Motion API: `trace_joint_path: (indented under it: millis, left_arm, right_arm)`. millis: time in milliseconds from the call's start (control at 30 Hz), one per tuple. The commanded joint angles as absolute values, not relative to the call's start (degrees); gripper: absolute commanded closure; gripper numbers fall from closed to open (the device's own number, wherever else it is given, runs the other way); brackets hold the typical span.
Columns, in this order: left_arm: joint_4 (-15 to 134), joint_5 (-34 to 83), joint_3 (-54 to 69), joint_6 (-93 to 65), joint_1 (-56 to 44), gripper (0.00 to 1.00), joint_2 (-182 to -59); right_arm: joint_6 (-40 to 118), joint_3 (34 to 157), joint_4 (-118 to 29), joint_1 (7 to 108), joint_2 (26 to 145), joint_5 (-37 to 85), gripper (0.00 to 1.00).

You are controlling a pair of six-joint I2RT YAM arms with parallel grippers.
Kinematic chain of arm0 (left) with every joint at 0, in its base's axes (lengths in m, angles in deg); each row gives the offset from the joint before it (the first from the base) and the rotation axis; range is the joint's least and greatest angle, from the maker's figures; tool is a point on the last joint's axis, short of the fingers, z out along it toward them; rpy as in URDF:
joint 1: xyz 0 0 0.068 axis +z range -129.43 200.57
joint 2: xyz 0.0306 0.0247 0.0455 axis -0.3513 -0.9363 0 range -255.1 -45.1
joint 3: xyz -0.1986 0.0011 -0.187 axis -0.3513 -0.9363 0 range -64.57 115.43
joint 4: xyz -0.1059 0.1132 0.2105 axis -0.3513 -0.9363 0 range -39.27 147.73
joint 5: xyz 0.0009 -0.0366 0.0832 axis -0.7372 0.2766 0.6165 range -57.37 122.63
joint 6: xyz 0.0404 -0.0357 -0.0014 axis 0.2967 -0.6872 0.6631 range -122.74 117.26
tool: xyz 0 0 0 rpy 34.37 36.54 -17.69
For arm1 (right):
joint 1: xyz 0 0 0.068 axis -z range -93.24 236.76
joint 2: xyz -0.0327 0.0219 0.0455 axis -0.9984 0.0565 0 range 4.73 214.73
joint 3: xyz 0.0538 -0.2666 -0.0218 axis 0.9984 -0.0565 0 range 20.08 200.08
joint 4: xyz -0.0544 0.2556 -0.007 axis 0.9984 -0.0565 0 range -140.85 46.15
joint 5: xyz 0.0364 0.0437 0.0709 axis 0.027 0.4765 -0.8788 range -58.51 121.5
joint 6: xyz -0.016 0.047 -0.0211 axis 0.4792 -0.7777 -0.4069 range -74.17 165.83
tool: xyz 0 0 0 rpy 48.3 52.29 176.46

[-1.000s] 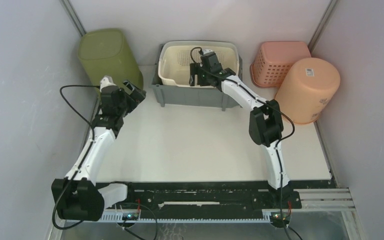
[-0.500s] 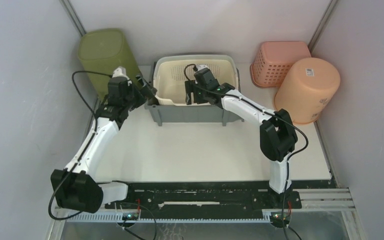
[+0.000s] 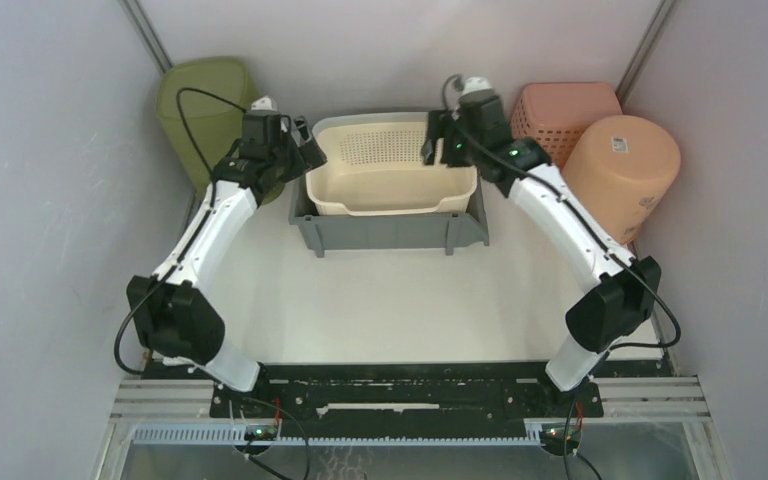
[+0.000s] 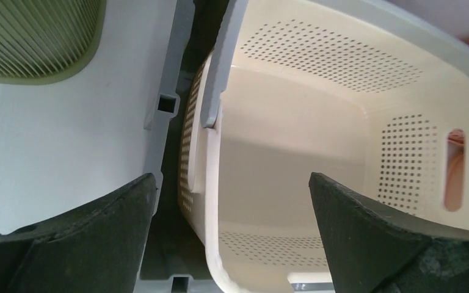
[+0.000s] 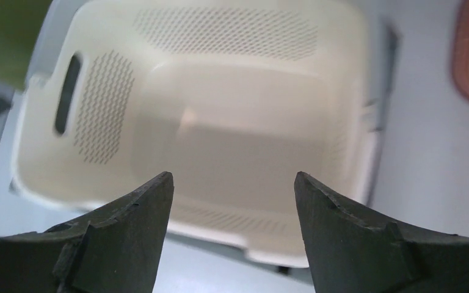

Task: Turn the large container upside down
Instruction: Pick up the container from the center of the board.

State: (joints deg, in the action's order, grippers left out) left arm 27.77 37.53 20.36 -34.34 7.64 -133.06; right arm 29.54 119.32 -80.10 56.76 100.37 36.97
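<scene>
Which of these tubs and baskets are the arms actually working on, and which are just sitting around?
Part of the job: grey container; cream basket nested in it; left gripper and right gripper, both open over its ends.
Just lying about: green bin; pink basket; orange bucket.

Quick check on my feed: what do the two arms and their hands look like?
Both arms have white links, left arm and right arm, with chunky black joint housings. A black cable loops along each. Each hand is black, left hand, right hand, with two broad, tapering, matte fingers. No lettering shows.
</scene>
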Motion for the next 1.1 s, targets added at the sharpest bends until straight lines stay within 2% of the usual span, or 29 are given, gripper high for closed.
trace_joint_path:
  millis: [0,267,533,967,1067]
  left_arm:
    - [24.82,40.89,27.0,-31.69,6.87,0.0,-137.18]
    - [19.73,44.22,38.86,-29.11,6.87,0.01,-146.04]
    - [16.72,43.09,46.25,-27.93,6.92,0.06,-152.85]
    - [14.75,41.05,50.42,-26.99,6.89,0.32,-159.64]
    - [14.43,40.05,52.17,-26.88,6.86,0.46,-161.48]
  right_arm:
    - [31.71,122.75,-82.37,64.43,101.74,36.86,0.21]
    - [33.78,129.8,-83.66,71.21,110.52,35.95,0.25]
    - [34.36,131.99,-83.59,71.99,117.11,33.6,0.28]
    - [34.81,135.05,-84.65,71.91,121.5,33.88,0.42]
    - [35.01,136.33,-85.12,71.82,122.8,33.71,0.52]
